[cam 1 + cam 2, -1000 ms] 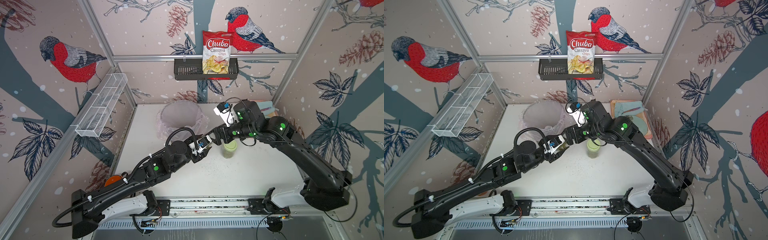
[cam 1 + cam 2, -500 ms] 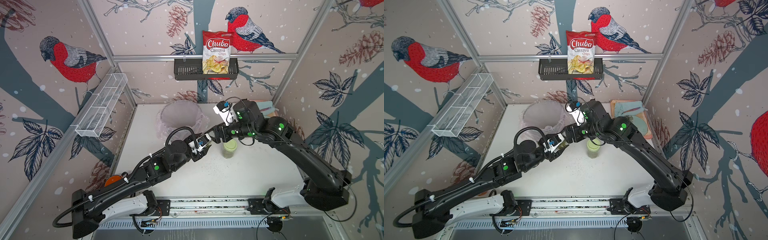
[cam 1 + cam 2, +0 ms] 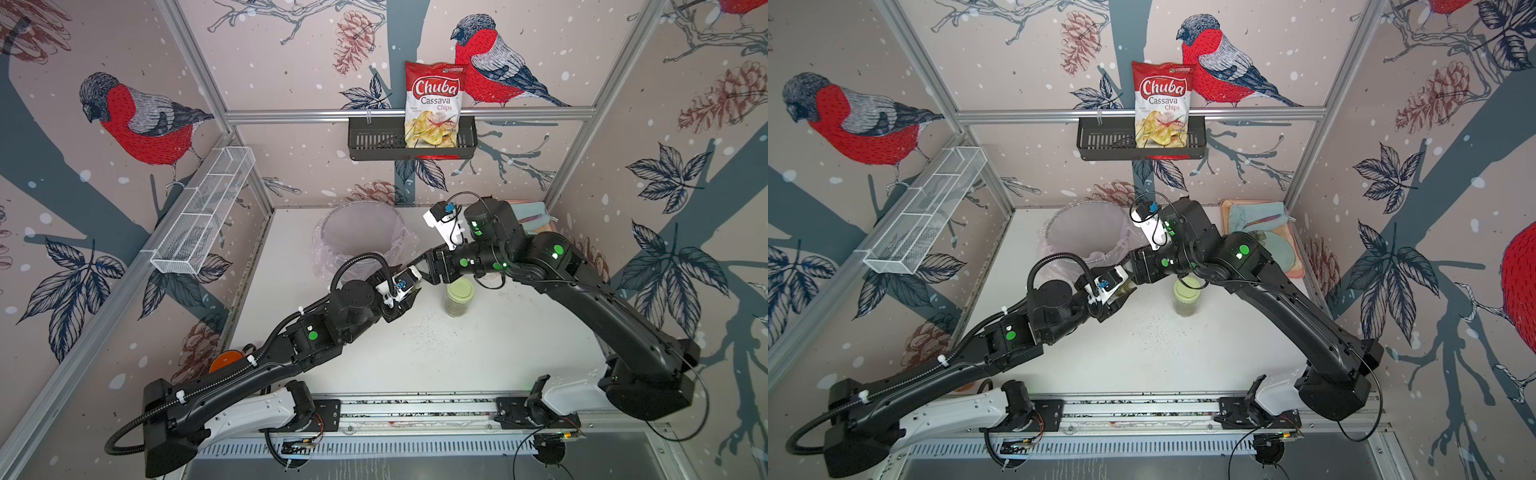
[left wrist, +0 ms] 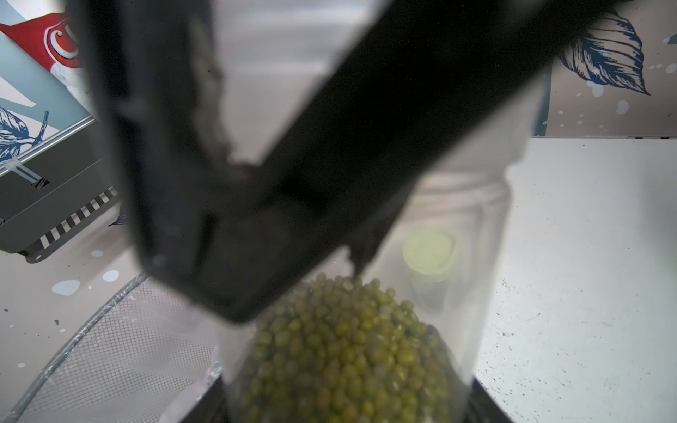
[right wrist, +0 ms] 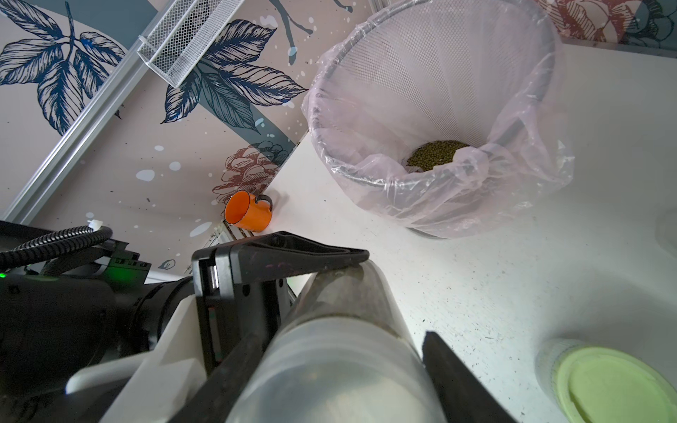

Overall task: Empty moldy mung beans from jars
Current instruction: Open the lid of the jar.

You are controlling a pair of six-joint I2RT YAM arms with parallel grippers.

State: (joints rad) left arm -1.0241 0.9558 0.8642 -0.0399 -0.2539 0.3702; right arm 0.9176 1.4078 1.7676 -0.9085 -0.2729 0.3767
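The white table [image 3: 478, 365] lies under both claws. The round wire-mesh bin lined with a pinkish plastic bag [image 3: 353, 232] stands just behind them, toward the back wall. A small heap of olive-green mung beans [image 5: 436, 154] lies at its bottom.

The left gripper [image 3: 415, 289] and the right gripper [image 3: 424, 270] meet tip to tip in front of this bin, above the table. The left claw is closed on the body of a small clear cylindrical jar with a clear lid [image 5: 340, 293]. In the left wrist view this jar is partly filled with the same green beans [image 4: 344, 348]. The right claw stands around the lid end of this jar, one finger [image 5: 458, 384] on each side of the lid. I cannot tell if it already presses the lid or only stands close to it.

A wider glass jar with a pale green lid [image 3: 458, 297] stands upright on the table, just beside the right claw, with green grains inside. An orange mug [image 5: 247, 212] lies on its side well apart from both claws, at the left wall. Tiny black specks [image 3: 415, 328] are scattered over the table in front of the claws.
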